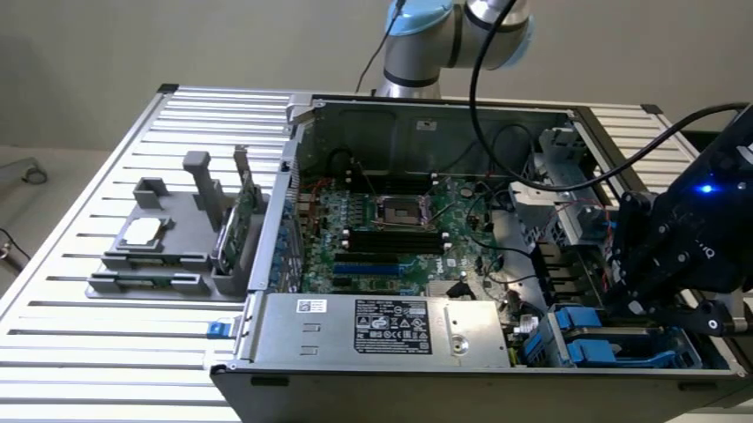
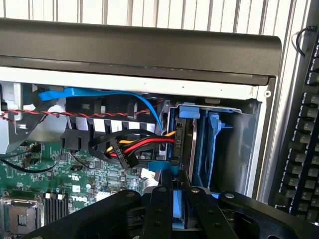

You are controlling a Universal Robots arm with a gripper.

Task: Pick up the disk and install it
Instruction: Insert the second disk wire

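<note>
The gripper (image 2: 174, 199) pinches the disk (image 2: 175, 201) in the drive bay (image 2: 199, 144); squaring it with the slot matters.

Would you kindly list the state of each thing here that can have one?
Black computer case: side panel off, interior exposed.
Silver-grey hard drive in blue plastic carrier: standing on edge in the drive bay.
Black robot gripper: closed on a disk in the drive bay.
Upright green circuit card: standing in the grey holder.

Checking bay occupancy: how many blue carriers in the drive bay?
2. One carrier where the coloured cables end, the other carrier beside it, nearer the case wall. The gripper may hide more.
</note>
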